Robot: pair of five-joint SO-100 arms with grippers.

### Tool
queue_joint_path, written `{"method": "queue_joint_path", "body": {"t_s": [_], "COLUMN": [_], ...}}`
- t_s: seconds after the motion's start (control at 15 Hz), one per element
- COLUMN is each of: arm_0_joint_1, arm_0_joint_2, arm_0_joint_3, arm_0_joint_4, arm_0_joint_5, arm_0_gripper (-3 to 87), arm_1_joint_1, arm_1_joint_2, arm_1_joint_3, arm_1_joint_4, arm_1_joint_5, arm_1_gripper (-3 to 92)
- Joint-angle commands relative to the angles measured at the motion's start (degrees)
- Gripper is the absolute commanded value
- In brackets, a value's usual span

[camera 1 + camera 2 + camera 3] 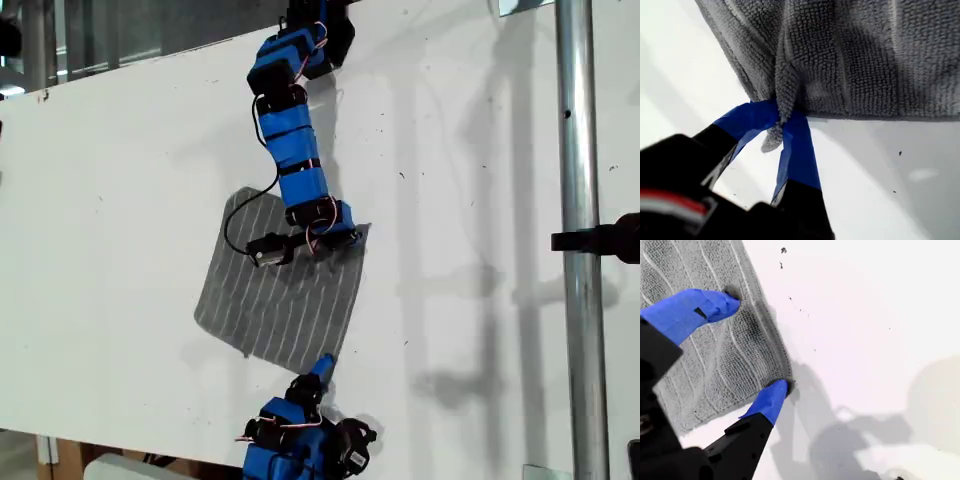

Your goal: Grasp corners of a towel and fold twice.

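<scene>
In the exterior view, the towel (280,300) is seen spread flat on the white table (120,200), its pale stripes running between the two arms. My second gripper (335,240) is lowered from the far arm onto the cloth's far corner on the exterior view's right, and the rest of the towel stretches away from its fingers towards the near arm. My first gripper (322,368) is pointed at the near edge of the cloth, with its tip met by the hem. A metal pole (575,200) is seen well apart from both sets of fingers, at the exterior view's right. In the first wrist view, my first gripper (777,112) is closed, and a small fold of the towel (865,60) hem is pinched between the blue fingers (797,145); the main body of the cloth lies beyond the fingertips, and bare table (880,190) is seen beside them. In the second wrist view, my second gripper (757,342) is spread wide. One finger (715,305) is pressed on the striped surface of the towel (705,370), while the other is set at the towel's corner (789,381), so that the hemmed side edge is spanned between the two tips. Bare table (865,315) lies just past that edge.
</scene>
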Motion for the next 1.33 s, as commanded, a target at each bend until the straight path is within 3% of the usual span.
{"method": "queue_joint_path", "body": {"t_s": [0.0, 0.2, 0.33, 0.53, 0.73, 0.87, 1.0, 1.07, 1.27], "arm_0_joint_1": [-3.9, -5.5, -6.1, -3.9, 2.7, 9.3, 13.2, 11.8, -5.7], "arm_0_joint_2": [-8.5, -28.6, -35.3, -27.2, -9.1, -1.1, 4.0, 6.1, 5.7], "arm_0_joint_3": [-2.2, -11.6, -16.3, -16.7, -17.5, -19.5, -20.1, -21.0, -24.1], "arm_0_joint_4": [-4.6, -4.6, -3.2, -2.0, 4.1, 10.5, 11.7, 12.2, 12.5], "arm_0_joint_5": [0.1, -2.0, -2.6, -3.8, -7.0, -12.9, -15.7, -14.3, 2.6], "arm_0_gripper": [26.1, 15.7, -2.6, -2.8, -2.9, -2.9, -2.9, -2.9, -2.9], "arm_1_joint_1": [-1.6, -1.9, -2.2, -2.4, -4.4, -8.3, -10.5, -9.6, 0.1], "arm_1_joint_2": [4.4, 4.8, 5.2, 5.6, 10.0, 14.7, 17.9, 19.7, 30.1], "arm_1_joint_3": [-0.2, 0.2, 0.5, 1.1, 1.4, 1.5, 1.5, 1.8, 12.9], "arm_1_joint_4": [-1.2, -2.1, -2.1, -1.7, 0.4, 4.2, 5.9, 6.3, 9.9], "arm_1_joint_5": [-0.4, -0.4, -0.4, -0.7, -1.1, -0.4, 0.1, -0.2, -0.2], "arm_1_gripper": [-0.2, -0.2, -0.2, -0.2, -0.3, -0.3, -0.3, -0.3, -0.3]}}
